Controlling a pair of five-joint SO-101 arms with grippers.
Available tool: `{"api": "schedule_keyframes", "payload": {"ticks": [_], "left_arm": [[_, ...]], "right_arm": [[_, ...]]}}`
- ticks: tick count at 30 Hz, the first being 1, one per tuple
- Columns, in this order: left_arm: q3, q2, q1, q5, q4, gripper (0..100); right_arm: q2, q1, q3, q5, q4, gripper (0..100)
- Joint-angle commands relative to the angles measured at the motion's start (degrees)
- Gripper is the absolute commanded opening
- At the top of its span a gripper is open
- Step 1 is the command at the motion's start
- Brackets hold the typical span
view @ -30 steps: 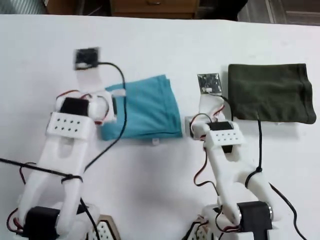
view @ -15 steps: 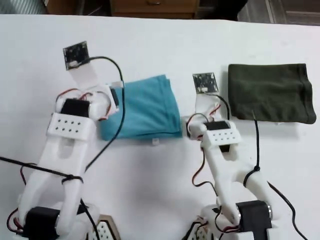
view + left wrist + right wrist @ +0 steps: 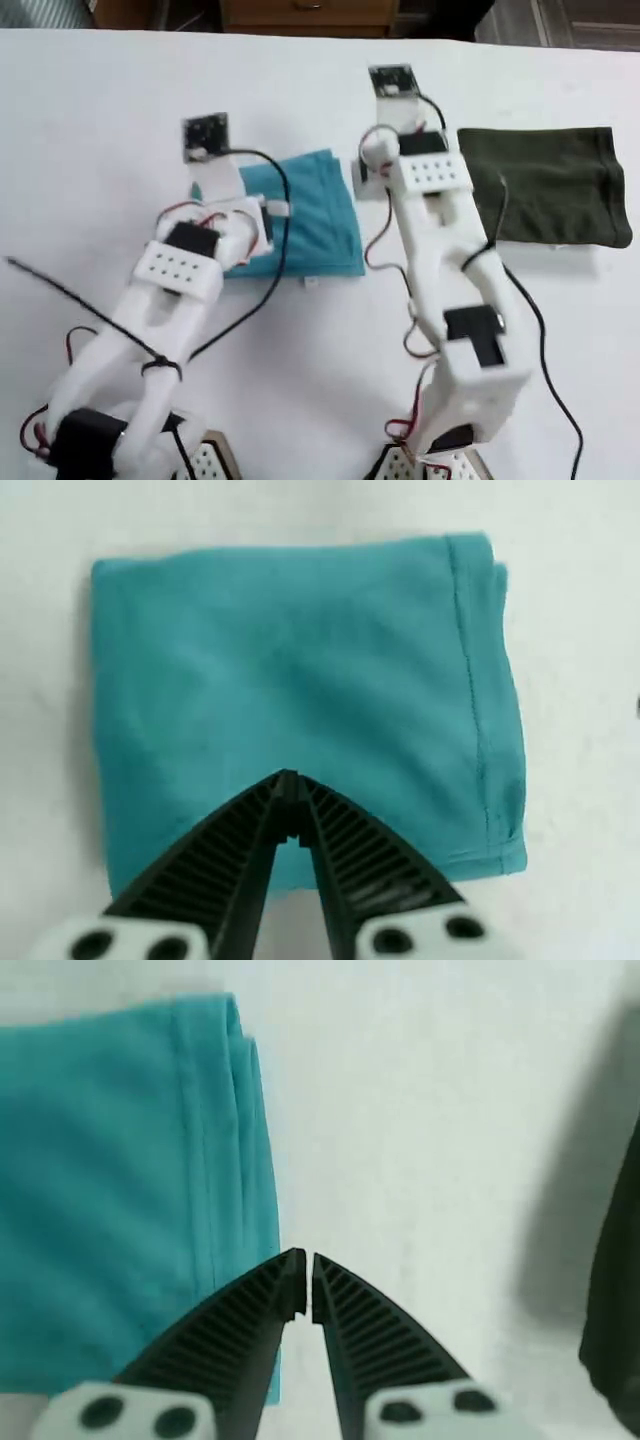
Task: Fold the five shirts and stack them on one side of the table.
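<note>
A folded teal shirt (image 3: 322, 215) lies flat mid-table, and a folded dark green shirt (image 3: 548, 188) lies to its right. The left arm's wrist (image 3: 215, 215) hangs over the teal shirt's left part. In the left wrist view my left gripper (image 3: 291, 782) is shut, its tip over the teal shirt (image 3: 300, 650), with no cloth seen between the fingers. The right arm (image 3: 418, 172) stretches into the gap between the two shirts. My right gripper (image 3: 303, 1263) is shut over bare table, right beside the teal shirt's edge (image 3: 120, 1160). The dark shirt (image 3: 615, 1300) lies farther off.
The white table (image 3: 90, 130) has bare room to the left and along the far side. Both arm bases (image 3: 100, 440) stand at the near edge, with black cables trailing over the table. Wooden furniture (image 3: 310, 12) stands beyond the far edge.
The left arm has swung right, further over the teal shirt. The right arm has stretched towards the far side, between the two shirts. Neither shirt has moved.
</note>
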Motion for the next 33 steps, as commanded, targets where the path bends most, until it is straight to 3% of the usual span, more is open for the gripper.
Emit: {"api": "schedule_keyframes", "payload": {"ticks": [1,15,20,33], "left_arm": [[0.31,3.69,0.18,-1.32,-1.05,3],[-3.03,7.82,-1.23,-1.32,5.71,3],[-3.56,7.82,-1.32,-1.14,13.01,3],[-2.95,8.26,-1.32,-1.41,13.54,3]], "right_arm": [[5.85,-1.54,-11.96,-0.44,0.48,2.0],[27.12,-3.56,-32.26,-0.44,0.75,2.0],[27.65,-4.7,-40.88,-0.44,3.65,2.0],[37.32,-7.52,-41.76,-0.44,4.26,2.0]]}}
